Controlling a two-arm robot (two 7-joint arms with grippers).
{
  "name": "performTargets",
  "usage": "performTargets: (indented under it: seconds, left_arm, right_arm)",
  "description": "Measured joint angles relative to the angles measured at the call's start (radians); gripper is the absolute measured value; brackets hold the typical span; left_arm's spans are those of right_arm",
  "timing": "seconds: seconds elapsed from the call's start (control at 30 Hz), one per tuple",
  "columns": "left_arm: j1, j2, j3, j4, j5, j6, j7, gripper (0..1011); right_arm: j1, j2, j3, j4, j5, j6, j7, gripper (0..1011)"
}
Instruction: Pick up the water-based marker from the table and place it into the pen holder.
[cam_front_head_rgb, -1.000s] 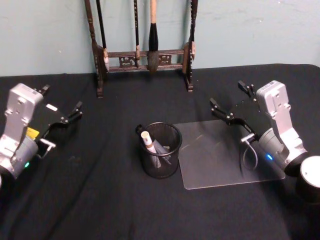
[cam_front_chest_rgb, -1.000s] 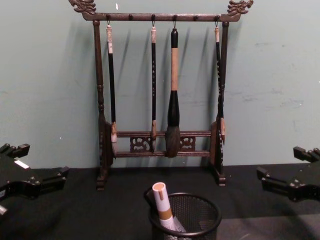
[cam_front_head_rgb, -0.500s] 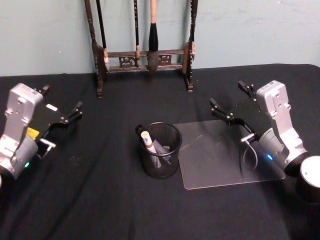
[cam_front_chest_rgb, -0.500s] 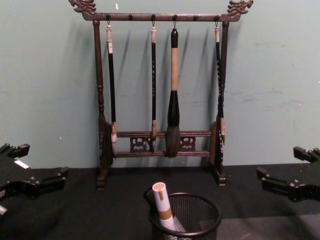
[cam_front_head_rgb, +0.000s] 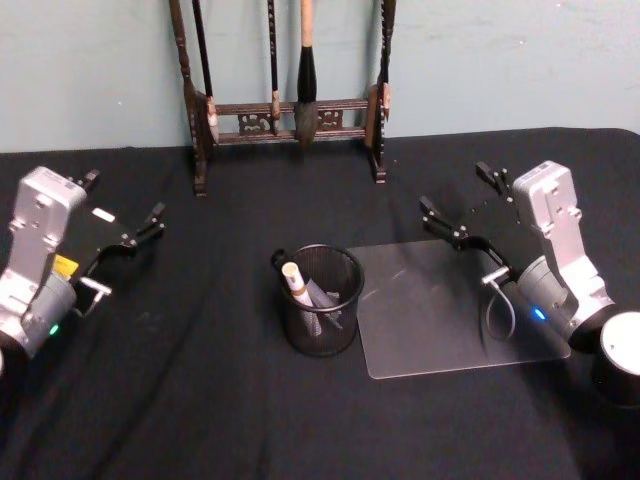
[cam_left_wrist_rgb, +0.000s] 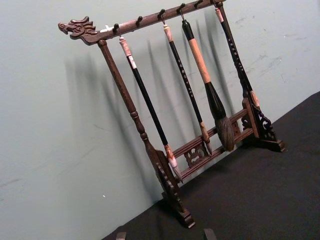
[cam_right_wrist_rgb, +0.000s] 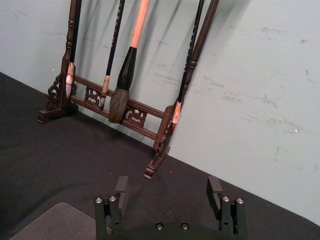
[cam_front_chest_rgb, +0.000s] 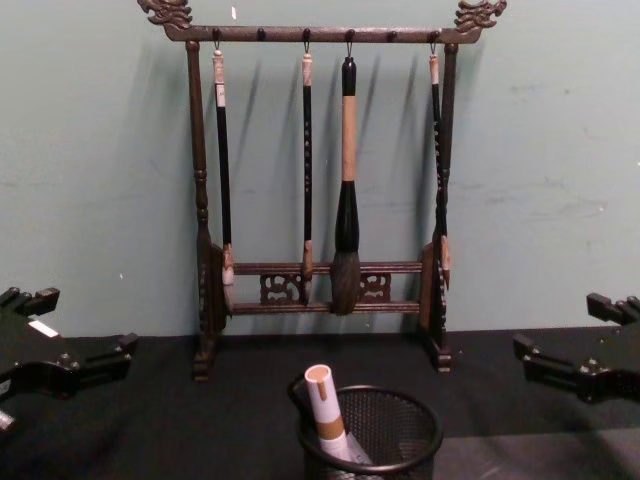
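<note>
Low in the centre of the head view, the water-based marker (cam_front_head_rgb: 293, 277) leans inside the pen holder (cam_front_head_rgb: 320, 300), its pale end above the rim. It looks light, stiff and smooth; its mid-barrel offers the surest hold. Left pincer (cam_front_head_rgb: 120, 215) and right pincer (cam_front_head_rgb: 458, 202) stand apart, empty, over the table (cam_front_head_rgb: 200, 400).

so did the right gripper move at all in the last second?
No. The right gripper sits open at the same spot over the far right corner of the clear mat, judged against the brush rack.
</note>
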Motion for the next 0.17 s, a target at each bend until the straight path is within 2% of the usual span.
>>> performTargets:
  seconds: [0.17]
  left_arm:
    - [0.000, 0.000, 0.000, 0.000, 0.000, 0.000, 0.000, 1001]
  right_arm:
    - [0.000, 0.000, 0.000, 0.000, 0.000, 0.000, 0.000, 1002]
